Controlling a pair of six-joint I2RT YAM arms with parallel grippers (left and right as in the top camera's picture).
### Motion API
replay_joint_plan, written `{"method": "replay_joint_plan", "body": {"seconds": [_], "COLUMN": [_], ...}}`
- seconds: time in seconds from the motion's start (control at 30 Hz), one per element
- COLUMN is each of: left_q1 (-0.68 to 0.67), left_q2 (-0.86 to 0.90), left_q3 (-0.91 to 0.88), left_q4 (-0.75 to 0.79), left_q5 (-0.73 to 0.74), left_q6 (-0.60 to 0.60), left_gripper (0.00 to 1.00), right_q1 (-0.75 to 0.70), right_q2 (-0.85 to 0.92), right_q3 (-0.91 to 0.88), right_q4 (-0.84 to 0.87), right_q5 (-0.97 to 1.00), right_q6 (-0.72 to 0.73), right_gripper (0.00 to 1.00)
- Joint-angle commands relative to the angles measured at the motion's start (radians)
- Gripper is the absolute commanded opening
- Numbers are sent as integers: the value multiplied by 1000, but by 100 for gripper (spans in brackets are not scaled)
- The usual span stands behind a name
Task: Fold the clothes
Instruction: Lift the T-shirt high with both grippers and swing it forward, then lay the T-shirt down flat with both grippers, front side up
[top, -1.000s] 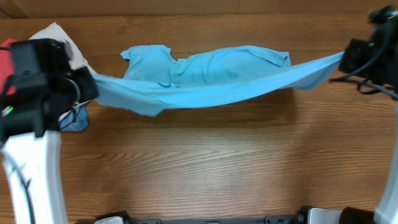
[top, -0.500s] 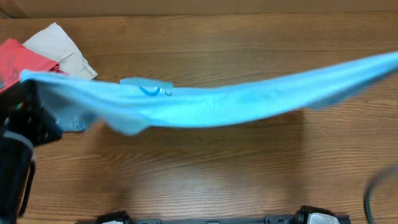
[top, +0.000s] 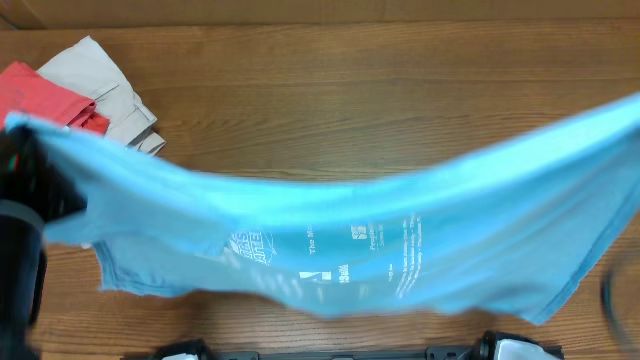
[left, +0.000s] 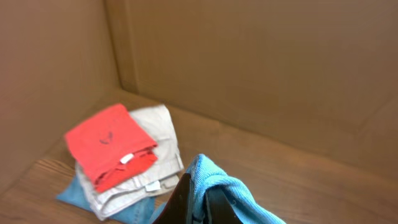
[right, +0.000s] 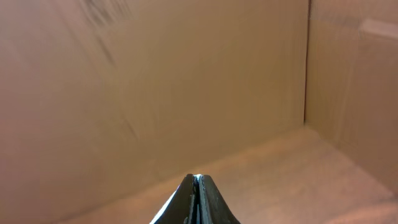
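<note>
The clothes, a sky-blue T-shirt (top: 330, 230), hang stretched across the whole overhead view, raised off the table, with white lettering (top: 340, 255) showing on the chest. The left end runs to my left arm (top: 25, 190) at the frame's edge. In the left wrist view my left gripper (left: 200, 194) is shut on a bunched corner of the T-shirt (left: 221, 180). In the right wrist view my right gripper (right: 197, 180) is shut, with a thin pale-blue sliver of cloth pinched at its tips. The right gripper is outside the overhead frame.
A folded pile lies at the back left of the wooden table (top: 350, 100): a red T-shirt (top: 45, 95) on beige trousers (top: 105, 80), with blue denim (left: 134, 210) underneath. Cardboard walls (left: 249, 62) enclose the back and sides.
The T-shirt has risen off the table and swung toward the front edge. It now hangs spread with its print showing. Both arms moved outward, and the right one left the overhead view.
</note>
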Motion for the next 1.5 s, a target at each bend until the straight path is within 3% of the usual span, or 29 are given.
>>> {"method": "replay_joint_plan", "body": {"seconds": [0.0,0.17,0.3,0.43,0.57,0.67,0.77,0.97,1.1,1.2,1.47], "left_q1": [4,4,10,34,65,84,78,27,-12,-30,-65], "left_q2": [189,453,624,676,673,673,673,718,817,908,1081], "left_q3": [-20,-20,-2,93,294,472,533,490,410,320,35], "left_q4": [40,193,408,628,687,586,413,-70,-288,-360,-323], "left_q5": [87,234,378,574,603,624,626,510,382,392,418], "left_q6": [-20,-10,-35,-121,-153,-149,-106,69,149,183,253], "left_gripper": [4,4,4,4,4,4,4,4,4,4,4], "right_q1": [-5,-5,-5,-11,-30,-50,-70,-77,-77,-77,-78], "right_q2": [192,445,589,590,533,499,496,552,598,625,637], "right_q3": [-11,-11,-11,9,93,137,134,97,11,-87,-520], "right_q4": [-10,53,197,327,378,343,253,34,-60,-86,1], "right_q5": [13,6,-51,-71,-69,-57,-31,64,63,63,62], "right_q6": [6,2,3,57,58,55,51,36,1,1,-22], "right_gripper": [4,4,4,4,4,4,4,4,4,4,4]}}
